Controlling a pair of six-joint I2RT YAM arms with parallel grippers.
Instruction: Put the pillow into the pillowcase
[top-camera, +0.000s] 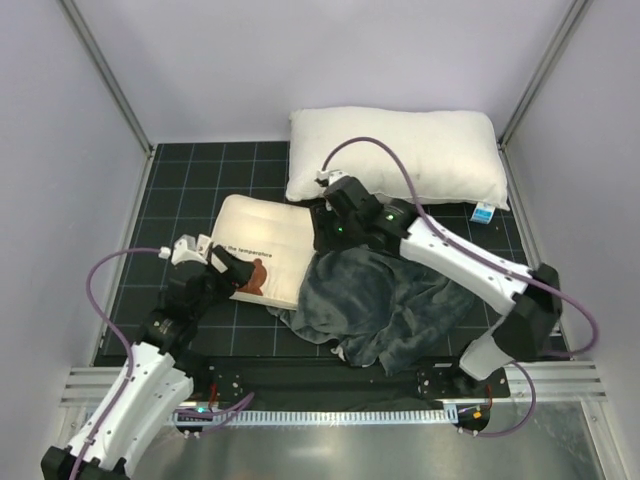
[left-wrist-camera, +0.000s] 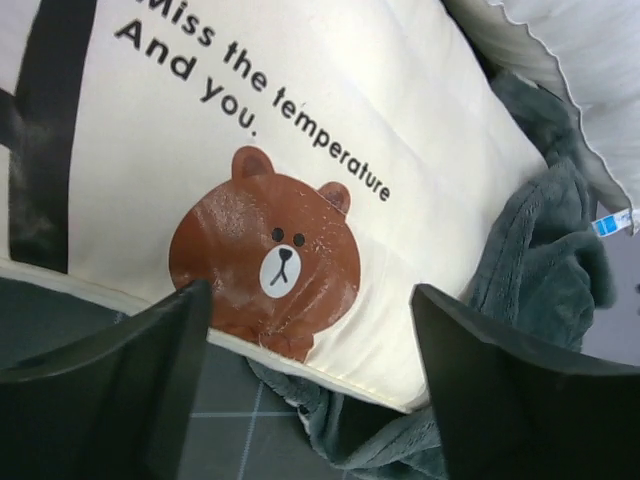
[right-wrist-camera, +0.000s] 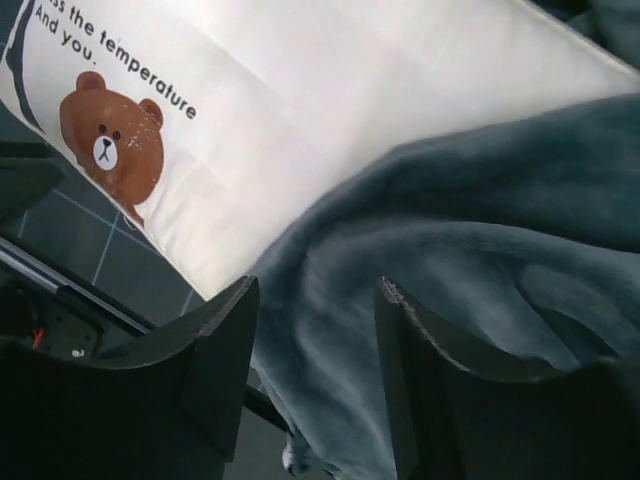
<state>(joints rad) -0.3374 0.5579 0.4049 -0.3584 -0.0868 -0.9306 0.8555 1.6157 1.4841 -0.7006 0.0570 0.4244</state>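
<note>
The mat (top-camera: 180, 200) is open left of the pillow (top-camera: 270, 240); the white pillow (top-camera: 420, 150) and pillowcase (top-camera: 390, 305) crowd its right.

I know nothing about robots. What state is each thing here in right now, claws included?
Flat cream rectangular pillow with brown bear face: lying flat, print up, mostly uncovered.
Dark grey plush pillowcase: crumpled, overlapping the pillow's edge.
Puffy plain white pillow: lying at the back.
Left gripper: open, empty.
Right gripper: open, over the pillowcase.

The 2 arms reach forward, left end effector (top-camera: 236, 274) and right end effector (top-camera: 326, 236) both gaping.
</note>
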